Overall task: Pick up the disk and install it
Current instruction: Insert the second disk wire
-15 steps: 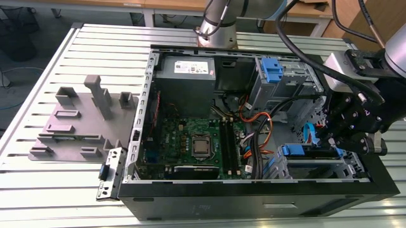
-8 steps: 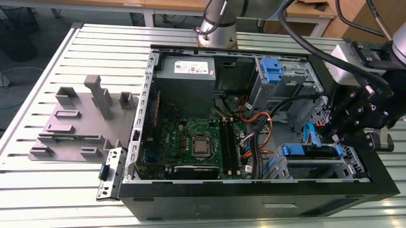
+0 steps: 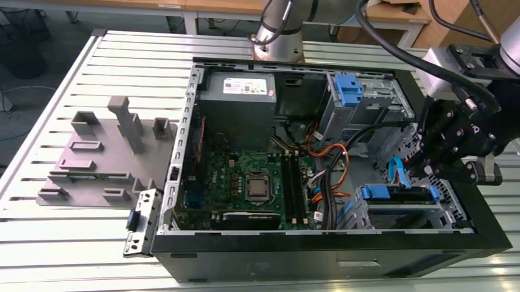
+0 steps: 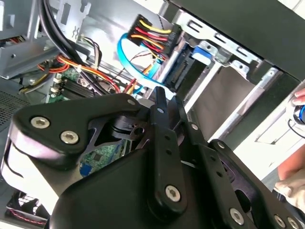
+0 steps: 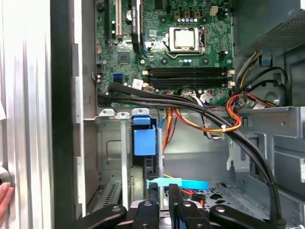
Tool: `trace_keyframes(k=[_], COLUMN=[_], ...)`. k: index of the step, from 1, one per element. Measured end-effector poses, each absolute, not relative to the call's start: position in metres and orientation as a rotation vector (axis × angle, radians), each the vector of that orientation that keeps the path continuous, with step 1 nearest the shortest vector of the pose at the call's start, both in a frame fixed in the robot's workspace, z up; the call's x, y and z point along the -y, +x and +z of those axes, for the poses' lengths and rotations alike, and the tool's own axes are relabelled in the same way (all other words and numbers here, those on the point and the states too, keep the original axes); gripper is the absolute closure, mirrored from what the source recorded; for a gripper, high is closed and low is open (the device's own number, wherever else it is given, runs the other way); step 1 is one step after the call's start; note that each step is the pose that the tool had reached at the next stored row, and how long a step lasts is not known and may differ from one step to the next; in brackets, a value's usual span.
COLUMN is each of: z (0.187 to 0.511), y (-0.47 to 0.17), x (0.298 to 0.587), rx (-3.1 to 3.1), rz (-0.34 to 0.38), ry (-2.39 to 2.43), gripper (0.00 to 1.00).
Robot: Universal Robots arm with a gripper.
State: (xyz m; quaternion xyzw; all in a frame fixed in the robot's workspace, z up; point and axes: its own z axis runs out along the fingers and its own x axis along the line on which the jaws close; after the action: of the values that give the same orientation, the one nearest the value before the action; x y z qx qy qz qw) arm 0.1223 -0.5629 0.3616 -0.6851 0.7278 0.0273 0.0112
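Gripper (image 3: 430, 161) sat over the open PC case (image 3: 325, 261), at the end on the exterior view's right, low against the lower drive bay. Grip state: partly open; could not tell whether it was clamping anything.

Disk (image 3: 402, 196) was in that lower bay, on edge, with blue rail pieces at both ends. Its end on the exterior view's right was just beside the gripper; contact could not be confirmed. In the first wrist view the gripper (image 5: 161, 207) lined up with the bay's blue tab (image 5: 144, 142), and a blue flat cable (image 5: 178, 183) crossed just in front of it. Same cable looped up out of the bay in the exterior view (image 3: 396, 170) and in the second wrist view (image 4: 126, 52), beyond the gripper (image 4: 168, 102).

Case lay on its side on a slatted metal table (image 3: 138, 55). Motherboard (image 3: 243, 176) was exposed, CPU socket (image 3: 257, 187) near its middle. Grey power supply (image 3: 240, 88) was at the far end, and an upper drive cage with a blue latch (image 3: 345, 91) sat beside it, on the exterior view's right. Orange and red wiring (image 3: 329, 152) ran between the cages.

Grey moulded holder (image 3: 101, 158) sat on the table at the exterior view's left, well apart from the gripper.

A person's hand (image 4: 290, 188) was at the frame edge in the second wrist view, outside the case.
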Motion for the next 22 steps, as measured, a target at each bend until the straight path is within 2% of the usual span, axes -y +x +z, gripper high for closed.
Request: trace_keyframes(k=[22], z=[0.35], y=[0.163], x=[0.555], rx=[-2.273], rz=[0.089], ry=[-2.139], gripper=[0.76])
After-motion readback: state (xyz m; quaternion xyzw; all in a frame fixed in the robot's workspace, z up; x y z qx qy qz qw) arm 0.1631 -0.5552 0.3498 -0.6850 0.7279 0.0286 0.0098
